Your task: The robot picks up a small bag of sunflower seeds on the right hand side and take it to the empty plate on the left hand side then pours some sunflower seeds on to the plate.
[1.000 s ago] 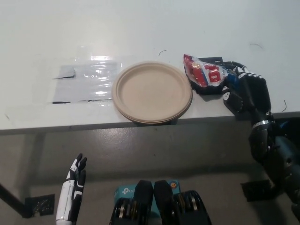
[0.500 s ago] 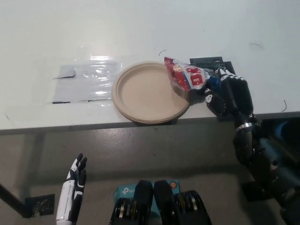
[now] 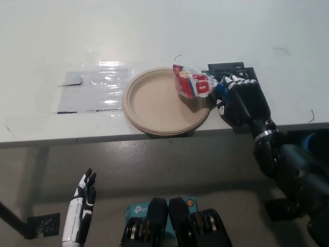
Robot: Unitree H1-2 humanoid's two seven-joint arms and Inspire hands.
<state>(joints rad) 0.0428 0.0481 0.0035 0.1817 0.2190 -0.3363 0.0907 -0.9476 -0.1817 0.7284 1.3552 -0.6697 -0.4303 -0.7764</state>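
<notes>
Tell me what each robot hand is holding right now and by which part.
The right robot hand grips the seed bag by its right end, over the plate. The left robot hand holds nothing.

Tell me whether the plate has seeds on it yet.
Empty: the paper plate shows bare; the seed bag, held by the right hand, hangs over its right rim.

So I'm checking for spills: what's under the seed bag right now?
The bag, held by the right hand, hangs over the plate's right rim. No seeds visible there; the patch beneath is hidden.
</notes>
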